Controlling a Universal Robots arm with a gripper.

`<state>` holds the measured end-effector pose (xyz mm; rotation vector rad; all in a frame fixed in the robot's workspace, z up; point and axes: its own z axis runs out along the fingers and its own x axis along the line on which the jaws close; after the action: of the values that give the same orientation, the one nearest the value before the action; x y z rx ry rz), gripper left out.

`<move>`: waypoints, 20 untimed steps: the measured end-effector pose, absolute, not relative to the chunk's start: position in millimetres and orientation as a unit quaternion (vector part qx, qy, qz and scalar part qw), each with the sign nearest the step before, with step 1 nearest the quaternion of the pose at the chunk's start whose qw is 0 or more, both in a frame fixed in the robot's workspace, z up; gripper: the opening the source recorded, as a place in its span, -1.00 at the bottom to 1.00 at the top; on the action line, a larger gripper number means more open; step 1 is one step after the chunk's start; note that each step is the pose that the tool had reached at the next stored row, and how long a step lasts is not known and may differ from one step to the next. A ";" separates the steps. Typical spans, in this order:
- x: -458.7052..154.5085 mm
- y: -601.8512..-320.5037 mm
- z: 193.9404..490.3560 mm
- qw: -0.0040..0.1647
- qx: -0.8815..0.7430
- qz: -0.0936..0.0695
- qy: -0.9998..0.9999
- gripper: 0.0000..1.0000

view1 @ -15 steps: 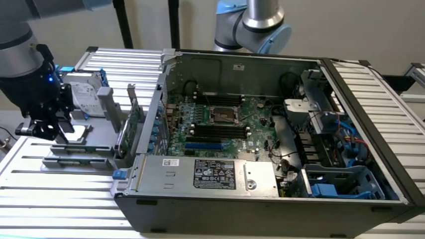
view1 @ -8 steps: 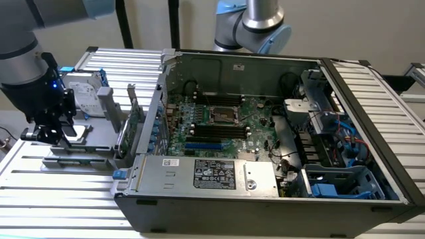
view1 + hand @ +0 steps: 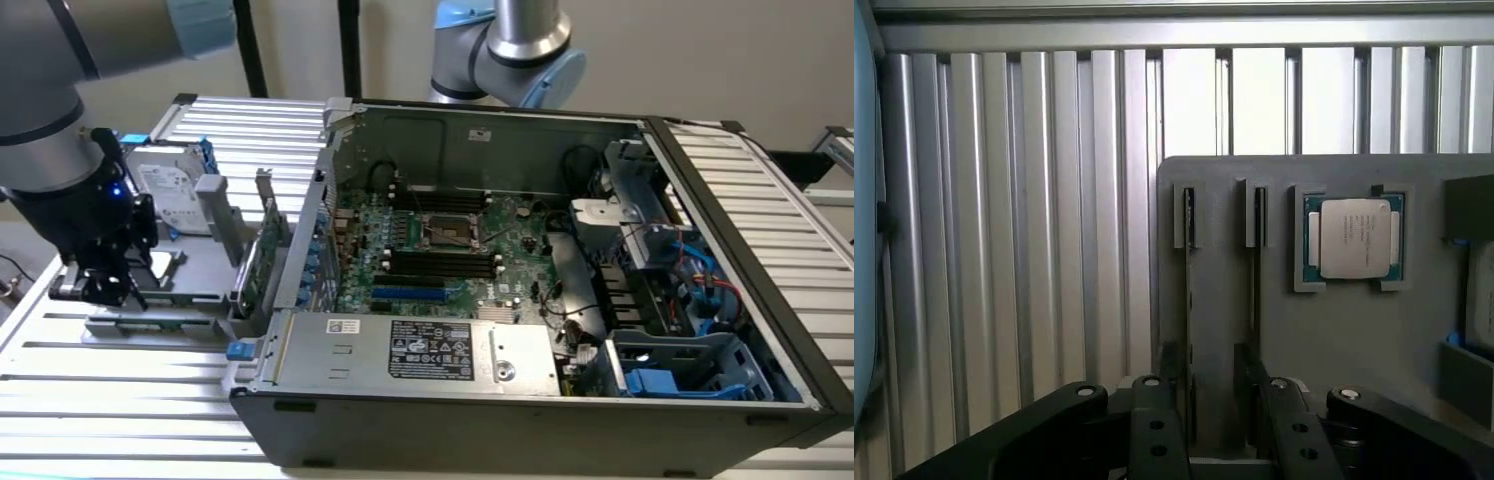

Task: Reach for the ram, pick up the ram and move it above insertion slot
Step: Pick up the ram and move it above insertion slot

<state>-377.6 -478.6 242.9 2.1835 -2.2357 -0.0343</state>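
Note:
Two thin green ram sticks stand on edge in a grey holder [image 3: 1334,330]. One ram stick [image 3: 1188,300] runs down into the gap between my fingers, close to one finger [image 3: 1154,430]. The other ram stick [image 3: 1257,280] passes behind the opposite finger [image 3: 1286,430]. My gripper [image 3: 1220,425] is open and low over the holder, with nothing gripped. In the exterior view the gripper [image 3: 107,287] hangs over the holder [image 3: 187,300] at the exterior view's left, outside the open computer case. The motherboard's black slots [image 3: 441,262] lie inside the case.
A processor chip [image 3: 1351,237] sits in the holder beside the sticks. A hard drive [image 3: 167,190] and a wider green card [image 3: 256,258] stand on the holder near the case wall [image 3: 310,230]. The case's power supply [image 3: 414,350] lies at its front. A second arm's base [image 3: 514,50] stands behind.

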 end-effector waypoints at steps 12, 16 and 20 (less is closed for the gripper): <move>-373.4 -483.1 221.8 0.008 0.703 -0.011 -0.711 -0.27; -373.1 -483.9 214.6 0.009 0.705 -0.011 -0.709 -0.27; -373.1 -484.0 208.7 0.008 0.707 -0.012 -0.708 -0.27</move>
<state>-373.1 -484.0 208.7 2.2082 -2.2113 -0.0366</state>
